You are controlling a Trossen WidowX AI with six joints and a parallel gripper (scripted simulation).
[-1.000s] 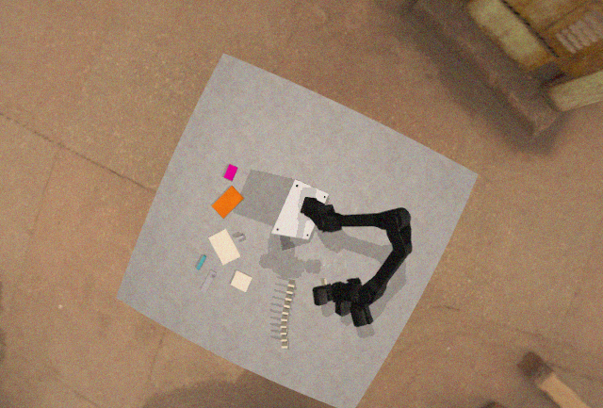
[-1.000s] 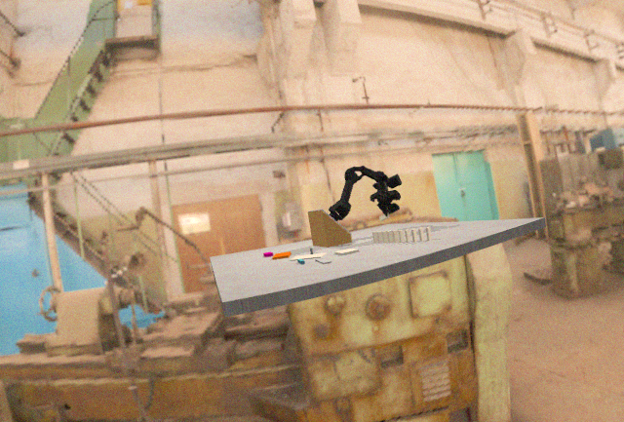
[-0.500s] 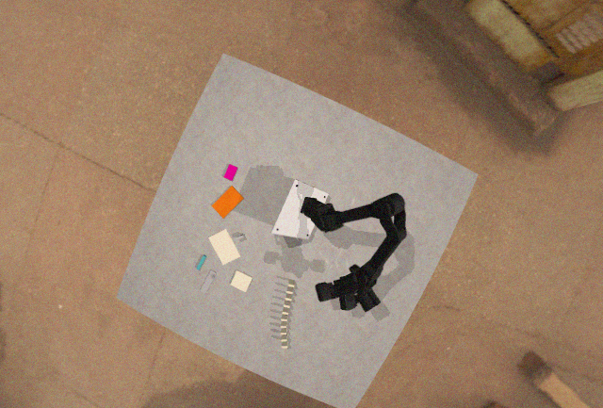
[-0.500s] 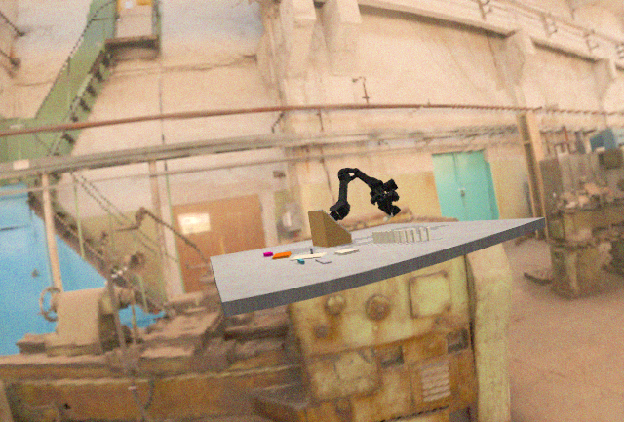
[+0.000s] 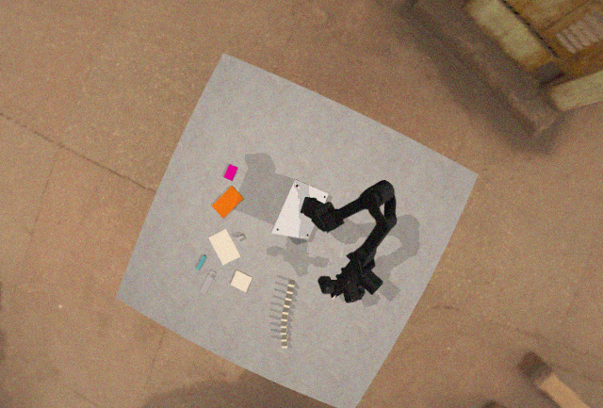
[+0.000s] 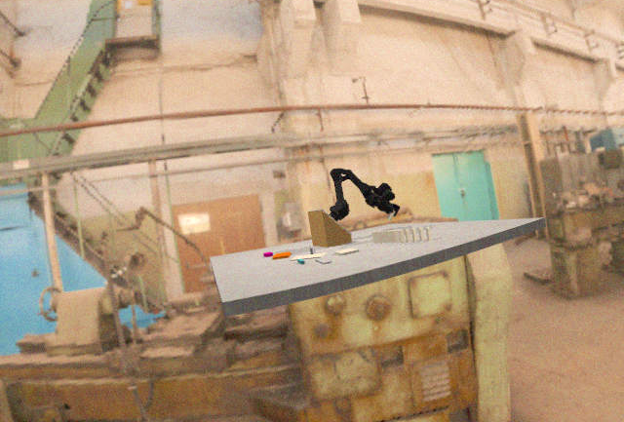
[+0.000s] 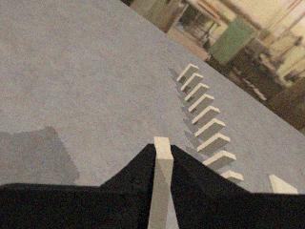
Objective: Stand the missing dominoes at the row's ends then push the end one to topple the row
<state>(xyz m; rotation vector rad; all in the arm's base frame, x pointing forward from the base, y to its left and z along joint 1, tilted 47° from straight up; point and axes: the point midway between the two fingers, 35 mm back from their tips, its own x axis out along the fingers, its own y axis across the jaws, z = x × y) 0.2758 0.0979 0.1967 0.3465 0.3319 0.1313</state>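
While aloft, domino (image 5: 334, 297) (image 6: 390, 215) (image 7: 162, 176) in tool (image 5: 334, 295) (image 6: 392, 212) (image 7: 160, 151)

- An industrial workshop or factory hall — old machinery (image 6: 382, 326) with worn, rusty panels fills the foreground
- Green metal stairs (image 6: 75, 75) climb one wall
- Long pipes (image 6: 252, 111) run along stained, peeling walls
- Teal double doors (image 6: 464, 185)

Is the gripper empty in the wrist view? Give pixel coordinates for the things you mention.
No, the fingers of the gripper (image 5: 334, 296) (image 6: 392, 214) (image 7: 163, 153) are closed on a cream domino (image 7: 162, 178).
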